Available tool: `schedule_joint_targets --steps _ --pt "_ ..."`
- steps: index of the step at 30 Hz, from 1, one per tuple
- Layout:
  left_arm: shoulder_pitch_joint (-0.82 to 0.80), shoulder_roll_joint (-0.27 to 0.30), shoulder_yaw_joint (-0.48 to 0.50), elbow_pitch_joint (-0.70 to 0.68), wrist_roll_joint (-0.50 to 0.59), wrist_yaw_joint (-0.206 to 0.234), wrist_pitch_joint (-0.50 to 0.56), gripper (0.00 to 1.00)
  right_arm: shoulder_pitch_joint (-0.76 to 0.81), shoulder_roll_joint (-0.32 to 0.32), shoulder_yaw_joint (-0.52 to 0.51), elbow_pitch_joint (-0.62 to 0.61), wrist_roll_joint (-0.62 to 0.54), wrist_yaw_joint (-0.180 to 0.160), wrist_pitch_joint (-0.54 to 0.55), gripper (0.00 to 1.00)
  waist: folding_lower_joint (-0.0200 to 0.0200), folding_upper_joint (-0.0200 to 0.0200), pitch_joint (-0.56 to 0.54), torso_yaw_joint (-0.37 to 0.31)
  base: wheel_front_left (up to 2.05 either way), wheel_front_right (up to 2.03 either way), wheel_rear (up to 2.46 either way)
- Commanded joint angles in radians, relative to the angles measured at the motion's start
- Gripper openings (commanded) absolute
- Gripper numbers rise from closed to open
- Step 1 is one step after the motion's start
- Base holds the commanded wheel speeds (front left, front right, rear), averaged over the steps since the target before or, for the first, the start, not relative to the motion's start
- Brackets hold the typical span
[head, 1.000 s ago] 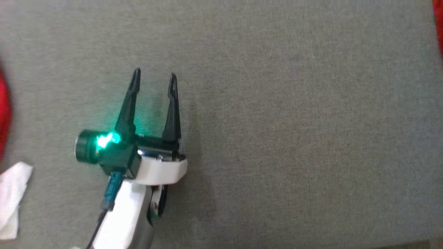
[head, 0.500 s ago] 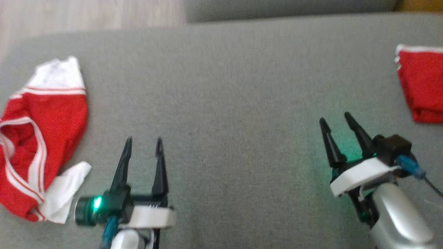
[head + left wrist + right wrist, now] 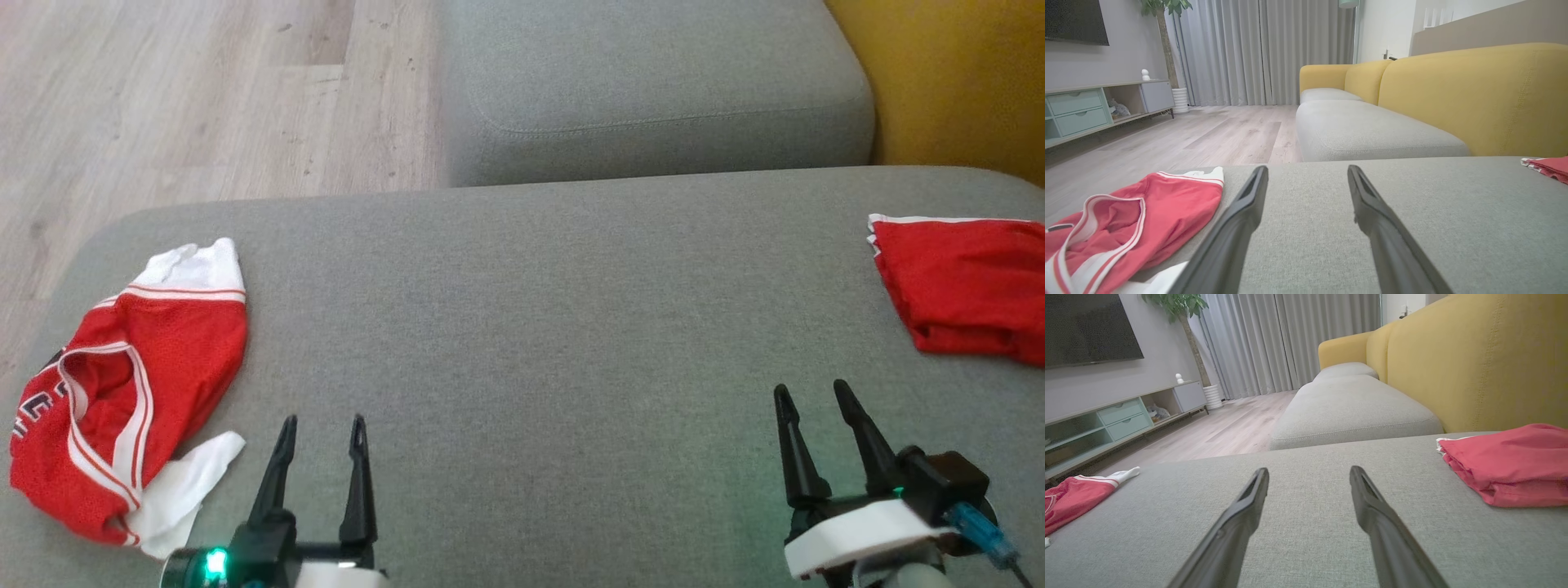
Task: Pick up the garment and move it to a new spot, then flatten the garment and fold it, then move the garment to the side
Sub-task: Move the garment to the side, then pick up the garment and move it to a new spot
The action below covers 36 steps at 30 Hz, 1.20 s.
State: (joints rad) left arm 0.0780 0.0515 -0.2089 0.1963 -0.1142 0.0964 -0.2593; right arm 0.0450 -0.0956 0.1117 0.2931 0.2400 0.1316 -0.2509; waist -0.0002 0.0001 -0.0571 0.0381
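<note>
- Grey seat (image 3: 522,327) spreads under both pairs of fingers, with wood floor (image 3: 163,98) beyond it.
- Crumpled jersey (image 3: 147,359) lies near the left fingers (image 3: 357,478), to their left, apart from them.
- Folded garment (image 3: 963,286) lies ahead and right of the right fingers (image 3: 792,453).
- Both pairs are spread wide and hold nothing.
- The jersey is red mesh with white trim.

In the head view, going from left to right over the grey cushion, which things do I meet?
First the crumpled red and white garment, then the left tool, the right tool, the folded red garment.
</note>
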Motion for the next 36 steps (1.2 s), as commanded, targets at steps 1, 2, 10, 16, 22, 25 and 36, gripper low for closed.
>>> schedule_joint_targets --steps 1,2,10,16,22,25,36 --pt "-0.020 -0.001 0.044 -0.018 0.004 0.002 -0.002 1.00 -0.029 0.004 0.016 -0.038 -0.011 -0.001 -0.011 1.00 0.0002 -0.0001 -0.003 -0.003 0.00 0.00 0.00" --pt "-0.020 -0.001 0.046 -0.014 0.004 0.001 -0.002 1.00 -0.027 0.006 0.014 -0.039 -0.014 -0.001 -0.011 1.00 0.0002 -0.0001 -0.004 -0.003 0.00 0.00 0.00" --pt "-0.023 -0.001 0.054 0.000 0.003 0.003 -0.002 1.00 -0.022 0.009 0.005 -0.049 -0.026 -0.001 -0.011 1.00 0.0002 -0.0001 -0.002 -0.005 0.00 0.00 0.00" --pt "-0.027 -0.001 0.053 0.002 -0.006 0.010 -0.002 1.00 -0.015 0.004 -0.005 -0.051 -0.030 -0.001 -0.011 1.00 0.0002 -0.0001 0.002 0.017 0.00 0.00 0.00" --pt "-0.045 -0.001 0.067 -0.009 -0.002 0.019 -0.002 1.00 -0.005 0.004 -0.016 -0.056 -0.033 -0.001 -0.011 1.00 0.0002 -0.0001 0.019 0.133 0.00 0.00 0.00" --pt "-0.053 -0.001 0.089 -0.020 0.002 0.023 -0.002 1.00 -0.012 0.005 -0.012 -0.061 -0.034 -0.001 -0.011 1.00 0.0002 -0.0001 0.036 0.256 0.00 0.00 0.00" --pt "-0.036 -0.001 0.192 -0.073 -0.011 0.032 -0.002 1.00 -0.066 -0.018 0.014 -0.052 -0.039 -0.001 -0.011 1.00 0.0002 -0.0001 0.084 0.484 0.00 0.00 0.00"
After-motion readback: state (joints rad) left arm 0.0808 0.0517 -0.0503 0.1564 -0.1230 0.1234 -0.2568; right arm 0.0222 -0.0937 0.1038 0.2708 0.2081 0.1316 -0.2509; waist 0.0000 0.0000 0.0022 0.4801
